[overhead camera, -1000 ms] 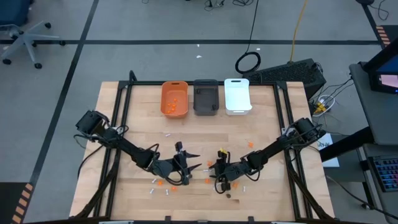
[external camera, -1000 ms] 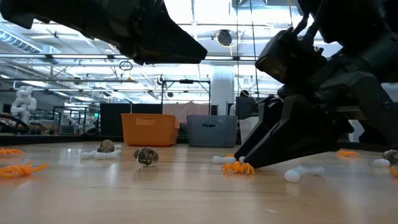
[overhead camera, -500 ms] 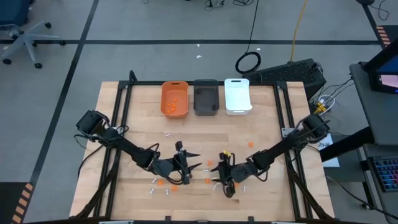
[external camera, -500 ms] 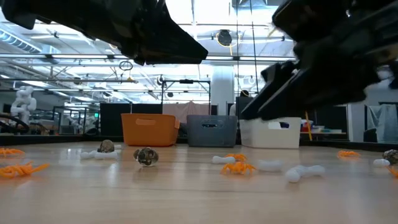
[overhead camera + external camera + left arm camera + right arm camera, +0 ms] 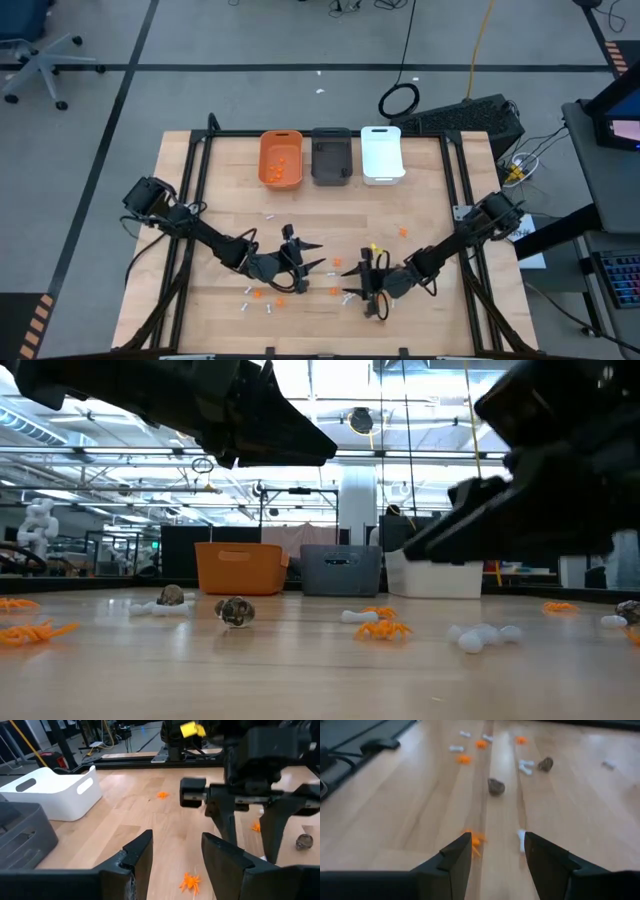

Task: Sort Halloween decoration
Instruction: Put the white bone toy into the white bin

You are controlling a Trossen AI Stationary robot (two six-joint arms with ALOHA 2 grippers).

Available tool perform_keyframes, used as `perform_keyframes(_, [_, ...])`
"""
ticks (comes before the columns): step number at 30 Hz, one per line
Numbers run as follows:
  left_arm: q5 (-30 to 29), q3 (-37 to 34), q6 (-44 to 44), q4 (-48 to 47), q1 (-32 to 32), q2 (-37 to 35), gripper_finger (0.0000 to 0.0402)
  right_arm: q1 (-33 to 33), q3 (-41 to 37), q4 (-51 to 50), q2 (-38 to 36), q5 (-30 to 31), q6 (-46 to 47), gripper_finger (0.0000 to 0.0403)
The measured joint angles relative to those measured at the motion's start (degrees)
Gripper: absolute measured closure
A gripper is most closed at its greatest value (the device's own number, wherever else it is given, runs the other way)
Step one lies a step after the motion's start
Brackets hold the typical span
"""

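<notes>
Both arms reach over the near half of the tabletop. The left pincer and the right pincer each hang above the wood with fingers apart, holding nothing. The Halloween decoration lies scattered around and between them: orange blobs, dark lumps and white sticks. Some orange pieces sit in the orange bin, beside the grey bin and white bin.
</notes>
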Motion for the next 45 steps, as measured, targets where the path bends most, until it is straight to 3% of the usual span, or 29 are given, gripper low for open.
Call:
perform_keyframes(8, [-0.02, 0.0, -0.71, -0.32, 0.0, 0.0, 0.0233, 0.02, -0.01, 2.02, 4.76, -0.93, 2.43, 0.0234])
perform_keyframes(14, [-0.02, 0.0, -1.04, -0.44, -0.07, 0.0, 0.0233, 1.22, 0.02, 3.4, 3.43, -4.88, 2.81, 0.0234])
perform_keyframes(23, [-0.02, 0.0, -0.6, -0.64, -0.07, 0.0, 0.0233, 3.54, 0.01, -5.64, 2.03, -6.56, 7.41, 0.0234])
perform_keyframes(30, [-0.02, 0.0, -0.59, -0.66, 0.0, 0.0, 0.0233, 3.49, 0.03, -6.64, 2.01, -6.4, 8.22, 0.0236])
perform_keyframes(45, [-0.02, 0.0, 0.62, -0.63, 0.0, 0.0, 0.0233, 3.4, 0.14, -9.69, 2.37, -5.71, 7.0, 0.0374])
